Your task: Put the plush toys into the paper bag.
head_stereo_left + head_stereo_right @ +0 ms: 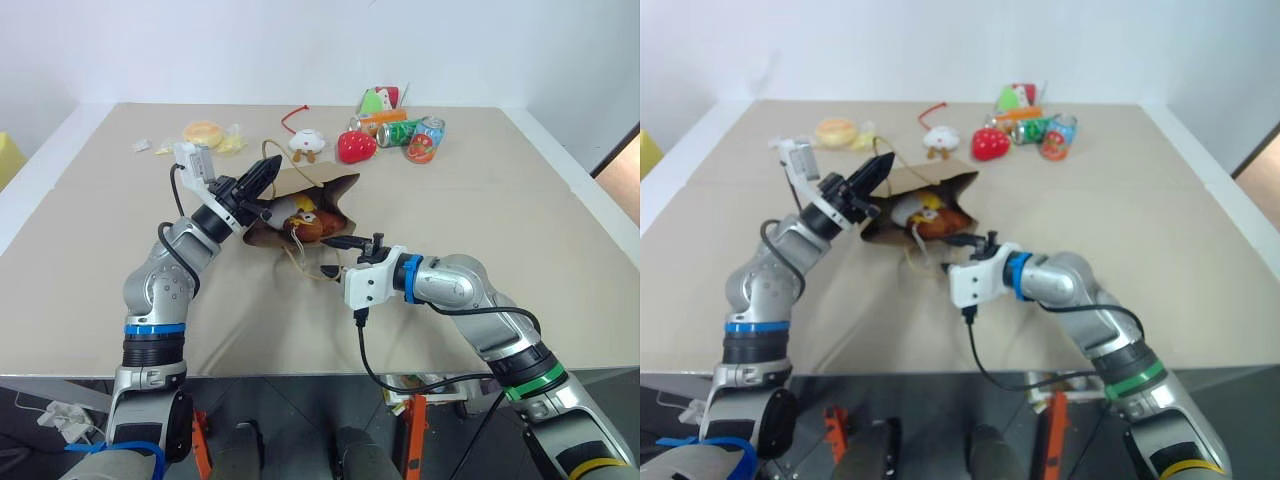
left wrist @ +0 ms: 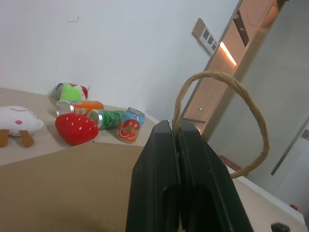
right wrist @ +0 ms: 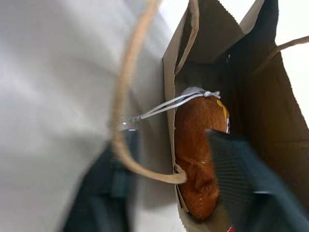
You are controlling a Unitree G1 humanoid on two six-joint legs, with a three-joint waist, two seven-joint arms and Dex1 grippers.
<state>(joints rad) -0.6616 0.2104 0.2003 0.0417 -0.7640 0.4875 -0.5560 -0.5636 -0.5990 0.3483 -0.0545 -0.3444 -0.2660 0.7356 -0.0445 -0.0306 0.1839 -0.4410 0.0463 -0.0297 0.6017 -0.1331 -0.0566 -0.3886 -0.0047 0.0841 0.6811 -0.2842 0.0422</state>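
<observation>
Already 2 plush toys (image 1: 303,217) lay inside the paper bag (image 1: 335,195).
Left gripper (image 1: 268,170) jaws clamped its handle (image 2: 219,121); right gripper (image 1: 352,243) jaws parted at the mouth.

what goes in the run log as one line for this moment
left hand: shut on bag handle | right hand: at paper bag mouth | plush toys: inside bag | table

bag: brown paper bag (image 1: 335,190) on its side, mouth open, one loop handle lifted
toys: brown plush (image 3: 198,159) and white-yellow plush (image 1: 297,207) both inside
</observation>
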